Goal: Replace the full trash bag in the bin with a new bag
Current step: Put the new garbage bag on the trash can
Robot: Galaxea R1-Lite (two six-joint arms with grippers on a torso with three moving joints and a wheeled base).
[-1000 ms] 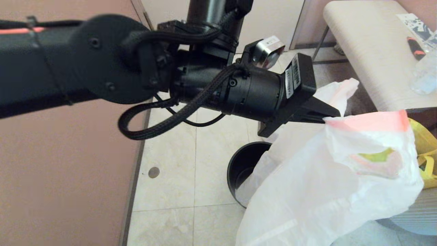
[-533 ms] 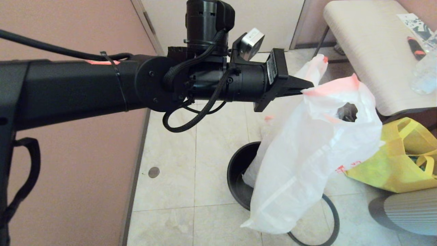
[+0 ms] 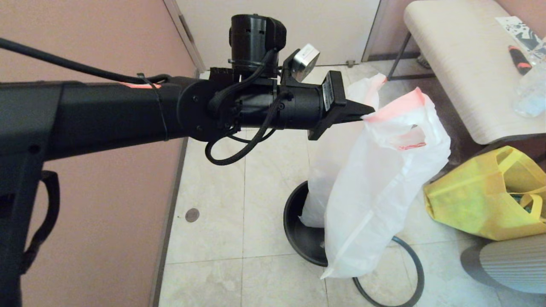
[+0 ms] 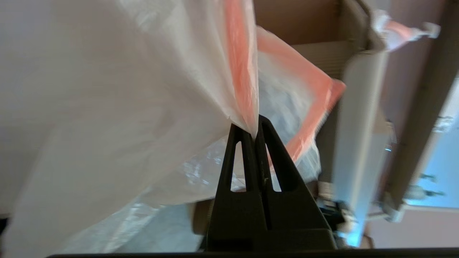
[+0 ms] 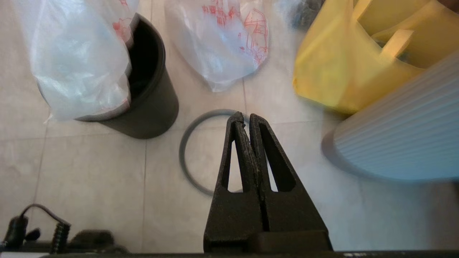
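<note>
- White thin plastic: one bag [image 3: 384, 192] is seen, the new bag, with orange-red edge trim. It is held up above the bin [image 3: 294, 221].
- One part of the bag hangs into the bin's mouth. The other part hangs outside it, above the hoop [image 3: 416, 264]. Red prints are seen on both parts in the right wrist view.
- One bin is counted: dark, round and upright on the floor.
- One grey hoop is counted. It lies flat on the floor, just beside the bin and off its rim.
- Two grippers are counted. The left gripper [image 3: 369, 116] is stretched out level above the bin, and its fingers are clamped on the bag's orange-red edge.
- The right gripper [image 5: 245, 118] is held over the floor near the hoop. Its fingers are pressed together and nothing is held in them.
- One yellow tote [image 3: 469, 204] is set on the floor to the right of the bin, apart from it.
- One ribbed pale round object [image 3: 507, 264] is seen near the tote.
- The floor [image 3: 213, 238] is laid with pale beige tiles, and one small round plug [image 3: 192, 215] is set into it.
- A pink wall [image 3: 85, 34] is seen on the left and a pale door [image 3: 341, 25] behind.
- One padded bench [image 3: 448, 64] is placed at the right.
</note>
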